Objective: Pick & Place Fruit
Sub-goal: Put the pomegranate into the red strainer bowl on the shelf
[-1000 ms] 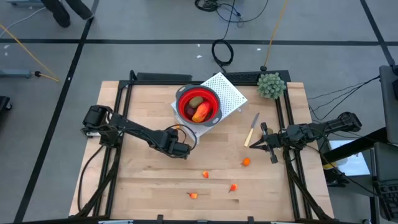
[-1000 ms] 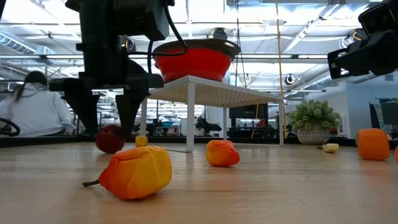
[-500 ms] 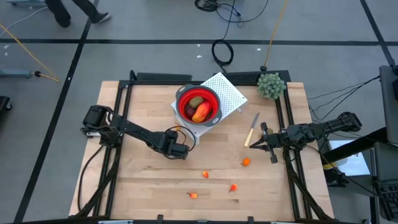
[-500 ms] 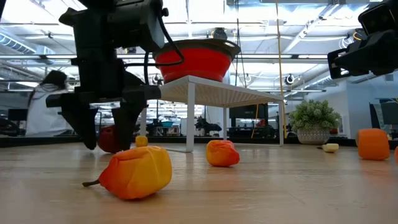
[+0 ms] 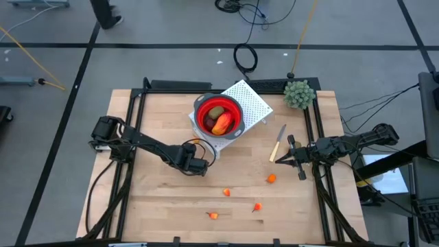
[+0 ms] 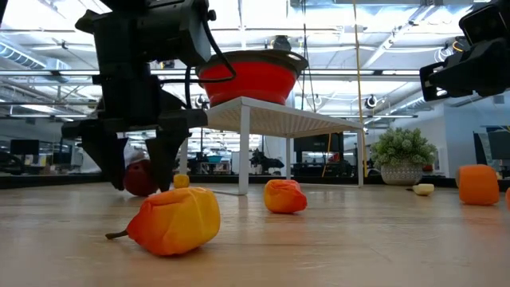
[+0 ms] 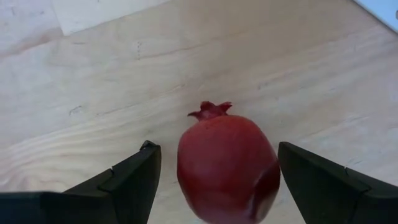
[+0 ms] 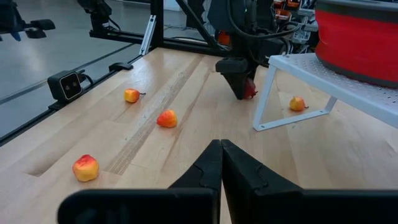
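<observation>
- On the wooden table (image 5: pixel 158 199), left of centre, the left gripper (image 7: pixel 214 171) stands with jaws spread either side of a dark red fruit (image 7: pixel 227 167); not pinching it
- Beside it, a red bowl (image 5: pixel 219 114) holds more fruit
- Far right, the right gripper (image 8: pixel 221 163) is closed, empty
- No writing legible

High view looks straight down on the whole tabletop (image 5: pixel 171 206); low view sits level at its edge. Wrist views ride close. All but the high view share the red fruit (image 7: pixel 227 168).
</observation>
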`<state>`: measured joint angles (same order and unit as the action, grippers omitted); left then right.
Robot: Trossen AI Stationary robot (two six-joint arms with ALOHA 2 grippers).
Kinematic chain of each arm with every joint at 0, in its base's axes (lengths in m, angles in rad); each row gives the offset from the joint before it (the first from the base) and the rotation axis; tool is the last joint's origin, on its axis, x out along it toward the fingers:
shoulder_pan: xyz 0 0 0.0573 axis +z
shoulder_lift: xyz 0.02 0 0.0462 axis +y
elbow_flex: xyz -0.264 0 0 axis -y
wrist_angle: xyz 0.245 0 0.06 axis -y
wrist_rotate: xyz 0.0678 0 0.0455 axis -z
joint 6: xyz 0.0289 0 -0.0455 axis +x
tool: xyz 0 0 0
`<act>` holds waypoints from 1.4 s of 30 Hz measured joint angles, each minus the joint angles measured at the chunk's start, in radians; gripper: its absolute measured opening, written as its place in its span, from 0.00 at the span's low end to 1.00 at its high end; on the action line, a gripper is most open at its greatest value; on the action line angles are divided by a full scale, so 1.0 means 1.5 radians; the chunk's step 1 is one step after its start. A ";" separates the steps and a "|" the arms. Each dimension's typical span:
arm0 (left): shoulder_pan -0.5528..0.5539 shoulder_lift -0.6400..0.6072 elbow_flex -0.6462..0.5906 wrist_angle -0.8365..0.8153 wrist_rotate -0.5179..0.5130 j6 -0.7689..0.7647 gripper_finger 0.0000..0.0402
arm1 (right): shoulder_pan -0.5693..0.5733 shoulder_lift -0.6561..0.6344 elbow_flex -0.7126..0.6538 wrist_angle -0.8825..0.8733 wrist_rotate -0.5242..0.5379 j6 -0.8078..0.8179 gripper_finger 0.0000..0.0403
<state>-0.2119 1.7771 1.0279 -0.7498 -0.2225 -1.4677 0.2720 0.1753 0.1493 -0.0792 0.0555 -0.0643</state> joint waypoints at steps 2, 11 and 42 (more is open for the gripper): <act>0.000 0.000 0.000 0.000 -0.004 0.000 0.78 | 0.000 0.000 0.000 0.000 0.000 0.000 0.00; 0.000 0.000 0.000 -0.001 -0.007 0.002 0.53 | 0.000 0.000 0.000 0.000 0.000 0.000 0.00; -0.150 -0.011 0.143 -0.019 0.098 -0.054 0.48 | 0.000 0.000 0.000 0.000 -0.003 0.000 0.00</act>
<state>-0.4367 1.7603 1.2419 -0.7784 -0.0750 -1.5491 0.2721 0.1749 0.1493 -0.0792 0.0509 -0.0639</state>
